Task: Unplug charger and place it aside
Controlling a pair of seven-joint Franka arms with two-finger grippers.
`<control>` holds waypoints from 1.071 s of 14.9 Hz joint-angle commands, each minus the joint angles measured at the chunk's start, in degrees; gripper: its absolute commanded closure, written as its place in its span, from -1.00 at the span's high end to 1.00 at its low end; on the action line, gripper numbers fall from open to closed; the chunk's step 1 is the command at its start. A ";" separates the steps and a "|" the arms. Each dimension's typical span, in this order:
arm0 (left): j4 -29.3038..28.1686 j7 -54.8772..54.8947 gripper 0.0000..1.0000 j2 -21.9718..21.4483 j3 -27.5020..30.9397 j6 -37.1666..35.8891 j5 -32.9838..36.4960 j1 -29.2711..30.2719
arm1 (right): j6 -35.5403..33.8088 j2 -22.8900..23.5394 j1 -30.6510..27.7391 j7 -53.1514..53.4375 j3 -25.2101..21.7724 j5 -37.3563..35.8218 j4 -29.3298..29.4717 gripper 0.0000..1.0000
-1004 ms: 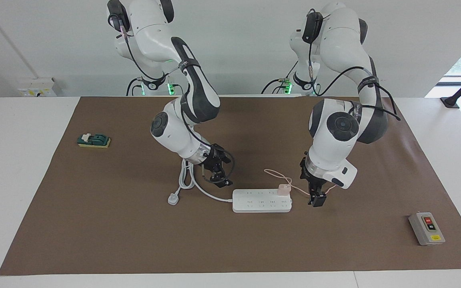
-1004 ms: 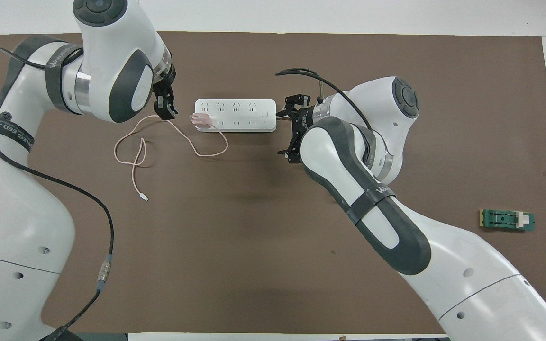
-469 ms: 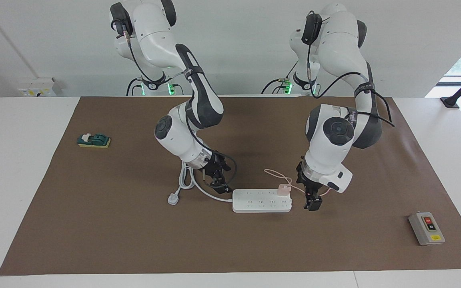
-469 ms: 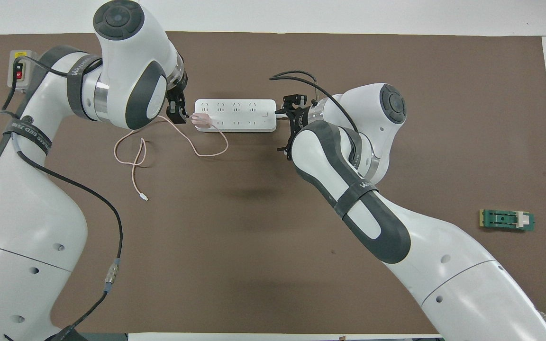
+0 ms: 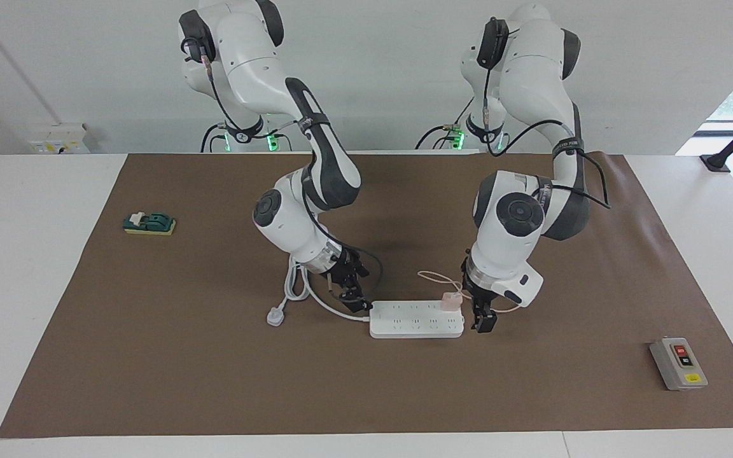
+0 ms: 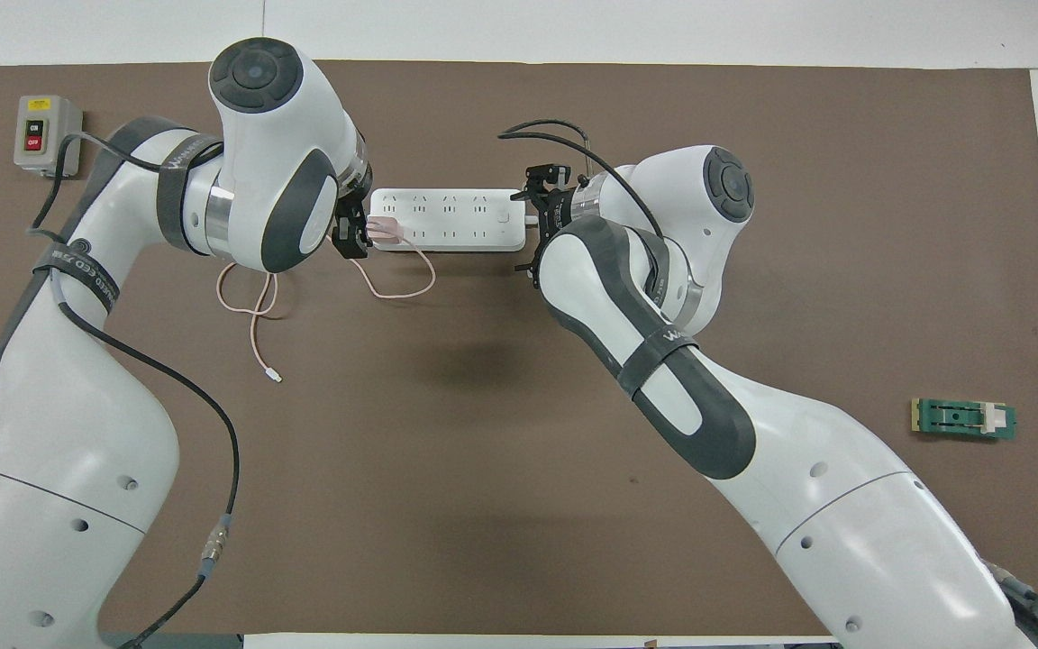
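The pale pink charger is plugged into the white power strip at the end toward the left arm; it also shows in the overhead view on the strip. Its thin pink cable loops on the mat nearer the robots. My left gripper is low beside that end of the strip, open, right next to the charger and not around it. My right gripper is open at the strip's other end, where the thick white cord leaves.
The strip's white cord and plug lie toward the right arm's end. A green switch on a yellow base sits farther that way. A grey button box stands near the mat's corner at the left arm's end.
Both grippers have closed in on the power strip from its two ends and come lower. The charger and strip have not moved.
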 commanded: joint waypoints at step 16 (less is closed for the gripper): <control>-10.18 -1.38 0.68 -4.42 0.95 8.67 -0.97 -1.82 | -4.44 10.07 -1.03 -1.32 -0.13 0.04 13.24 1.00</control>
